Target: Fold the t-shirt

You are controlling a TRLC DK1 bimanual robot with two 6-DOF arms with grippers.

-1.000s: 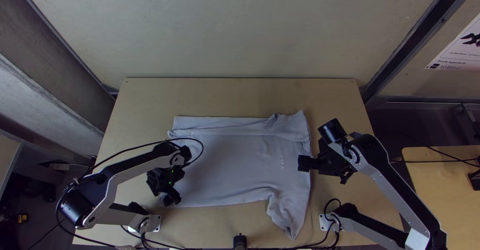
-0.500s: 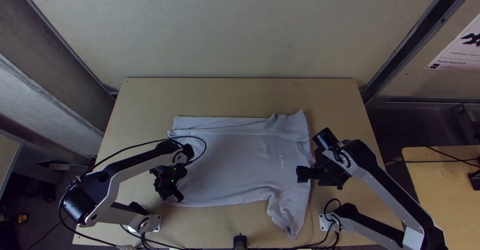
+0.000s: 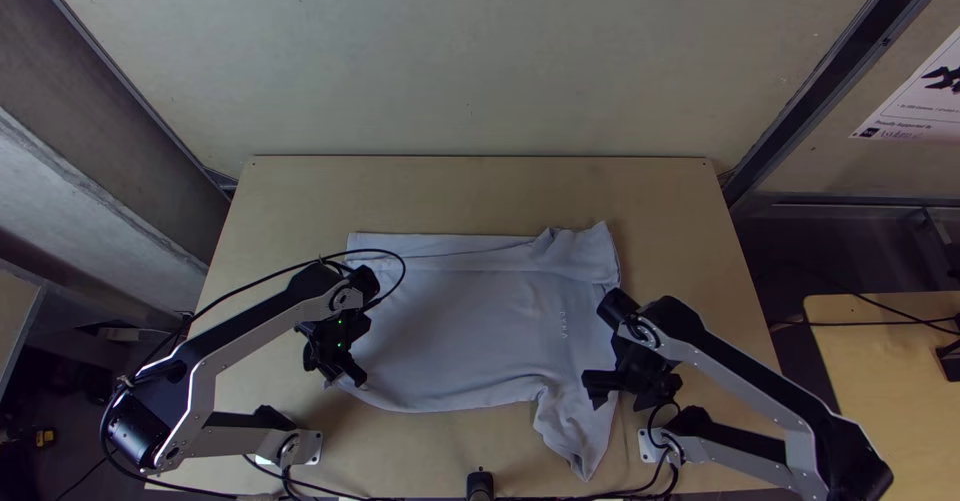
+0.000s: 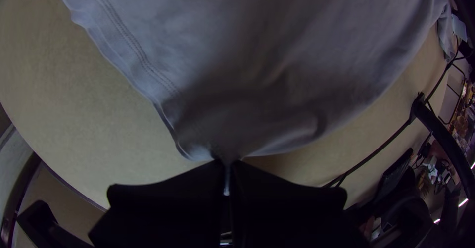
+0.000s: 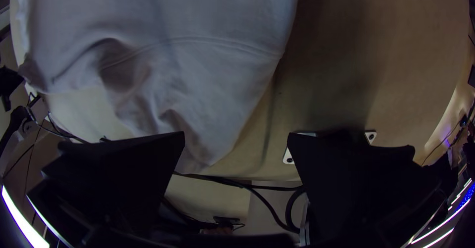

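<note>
Since earlier, the right gripper has moved toward the near edge of the table, fingers spread. We see the left gripper pinching the t-shirt on the table, the gripped corner partly hidden.

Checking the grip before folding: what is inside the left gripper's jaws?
A corner of the t-shirt, pinched in the left gripper; a thin strip of cloth shows between the jaws. How much more cloth they cover, and in how many layers, cannot be seen.
</note>
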